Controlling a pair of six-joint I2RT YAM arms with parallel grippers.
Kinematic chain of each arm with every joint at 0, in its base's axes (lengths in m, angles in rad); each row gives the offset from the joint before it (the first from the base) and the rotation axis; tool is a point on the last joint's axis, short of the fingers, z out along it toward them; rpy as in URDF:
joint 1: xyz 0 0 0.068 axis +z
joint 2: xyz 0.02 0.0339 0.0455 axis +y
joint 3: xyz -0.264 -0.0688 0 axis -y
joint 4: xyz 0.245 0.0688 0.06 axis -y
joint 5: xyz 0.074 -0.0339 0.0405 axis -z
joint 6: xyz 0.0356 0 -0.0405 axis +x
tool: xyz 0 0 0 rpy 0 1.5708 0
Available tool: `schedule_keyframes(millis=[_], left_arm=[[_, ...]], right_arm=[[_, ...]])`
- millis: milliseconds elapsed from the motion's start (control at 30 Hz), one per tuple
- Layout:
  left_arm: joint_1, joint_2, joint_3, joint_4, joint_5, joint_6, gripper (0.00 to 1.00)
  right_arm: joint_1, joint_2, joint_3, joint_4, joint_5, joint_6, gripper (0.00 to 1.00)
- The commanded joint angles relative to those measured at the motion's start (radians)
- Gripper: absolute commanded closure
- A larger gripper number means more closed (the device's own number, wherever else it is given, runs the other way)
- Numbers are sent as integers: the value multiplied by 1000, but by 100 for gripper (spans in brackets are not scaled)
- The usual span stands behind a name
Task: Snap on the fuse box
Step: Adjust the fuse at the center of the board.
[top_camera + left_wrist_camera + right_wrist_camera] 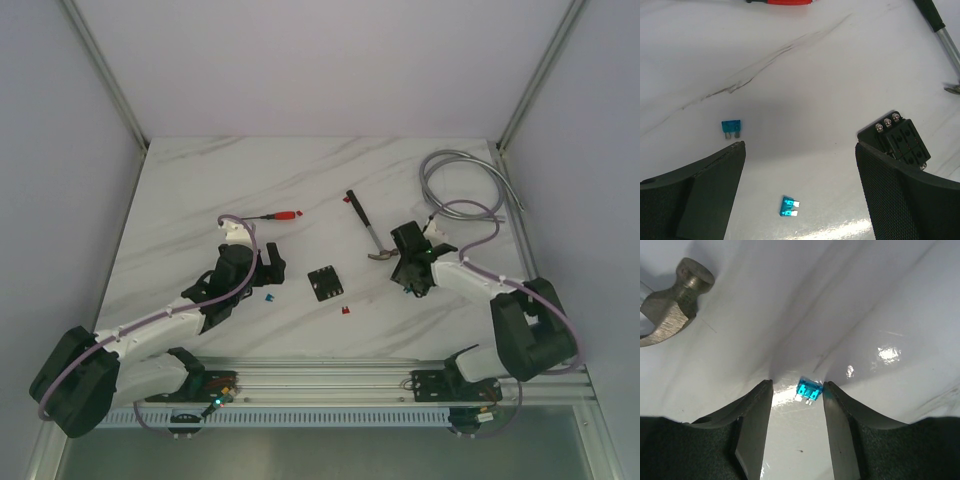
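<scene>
The fuse box [323,283], a small black square block, lies flat on the marble table between the two arms. In the left wrist view it [902,139] sits partly behind the right finger. My left gripper [271,268] is open and empty [800,147], just left of the box, with a loose blue fuse [790,206] on the table between its fingers. My right gripper [411,283] is open [797,385], tips down on the table right of the box. A blue fuse [808,390] lies between its fingers, touching the right one.
A hammer [366,229] lies beyond the box, its head [672,305] close to my right gripper. A red-handled screwdriver [281,215] lies behind my left gripper. A second blue fuse [731,127], a red fuse [346,312] and a coiled grey cable [462,182] are on the table.
</scene>
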Motion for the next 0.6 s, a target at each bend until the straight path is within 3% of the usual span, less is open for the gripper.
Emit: schedule_keyframes(millis=[0,567], left_arm=[[4,-15,15,-2,-15,10,0],[3,-16,16,-5,-16,10,0]], right_arm=[[6,34,47,9,11,-56,49],[-5,120,160,-169,-39,-264,48]])
